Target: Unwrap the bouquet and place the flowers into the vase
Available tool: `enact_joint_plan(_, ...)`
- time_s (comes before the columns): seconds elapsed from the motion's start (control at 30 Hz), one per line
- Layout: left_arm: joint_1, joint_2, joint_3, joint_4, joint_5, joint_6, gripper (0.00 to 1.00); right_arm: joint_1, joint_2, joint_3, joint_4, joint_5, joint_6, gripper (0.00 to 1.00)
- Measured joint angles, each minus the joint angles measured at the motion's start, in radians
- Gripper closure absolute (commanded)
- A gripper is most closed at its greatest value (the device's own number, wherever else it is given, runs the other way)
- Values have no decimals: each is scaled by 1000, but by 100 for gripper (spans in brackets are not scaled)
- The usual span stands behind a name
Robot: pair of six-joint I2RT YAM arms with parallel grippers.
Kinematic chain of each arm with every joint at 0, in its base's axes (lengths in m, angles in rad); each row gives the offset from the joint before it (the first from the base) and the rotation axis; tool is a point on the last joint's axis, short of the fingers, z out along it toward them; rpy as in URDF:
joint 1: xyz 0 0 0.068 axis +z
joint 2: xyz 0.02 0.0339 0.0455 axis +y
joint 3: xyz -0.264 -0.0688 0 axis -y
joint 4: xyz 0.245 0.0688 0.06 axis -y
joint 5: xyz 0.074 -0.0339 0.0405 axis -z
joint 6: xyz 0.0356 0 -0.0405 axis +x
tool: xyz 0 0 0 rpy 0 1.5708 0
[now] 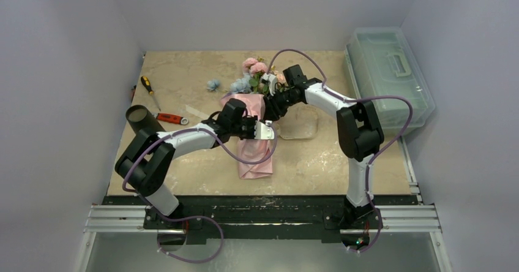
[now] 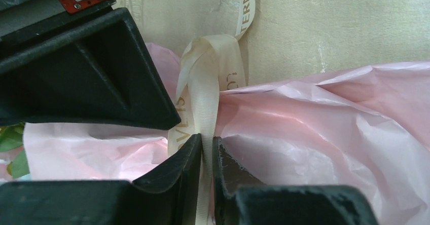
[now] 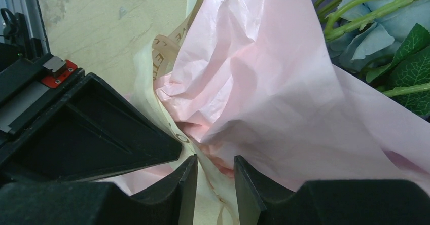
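Observation:
The bouquet [image 1: 253, 143] lies in the middle of the table, its pink paper [image 2: 324, 118] pointing toward the near edge. Its flowers [image 1: 256, 71], pink and pale blue with green leaves [image 3: 405, 47], point toward the back. My left gripper [image 1: 264, 131] [image 2: 207, 156] is shut on the cream ribbon [image 2: 208, 78], which runs up between the two tips. My right gripper [image 1: 273, 102] [image 3: 215, 179] is at the bouquet's neck. Its jaws stand apart with cream ribbon [image 3: 213, 194] and crumpled paper [image 3: 253, 73] between them. The vase [image 1: 141, 119], a dark tube, stands at the left.
A clear lidded plastic box [image 1: 392, 76] sits at the back right. A yellow-handled screwdriver [image 1: 149, 89], a red tool [image 1: 169, 118] and a loose pale-blue flower [image 1: 213, 84] lie at the back left. Grey walls close in the table on three sides.

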Motion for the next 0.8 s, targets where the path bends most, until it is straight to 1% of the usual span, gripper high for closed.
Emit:
enact_joint_plan(0.07, 0, 0, 3, 0, -3, -2, 100, 2, 3, 0, -1, 6, -5, 66)
enact_joint_plan(0.23, 0, -15, 5, -3, -19, -20, 100, 3, 6, 0, -3, 31, -21, 69)
enact_joint_plan(0.4, 13, -83, 5, -16, -34, -85, 100, 3, 6, 0, -2, 50, -35, 72)
enact_joint_plan(0.6, 93, -182, -11, -29, -52, -166, 100, 3, 6, -4, 0, 63, -47, 77)
enact_joint_plan(0.8, 159, -252, -57, -70, -60, -230, 100, 3, 6, -9, 1, 76, -56, 77)
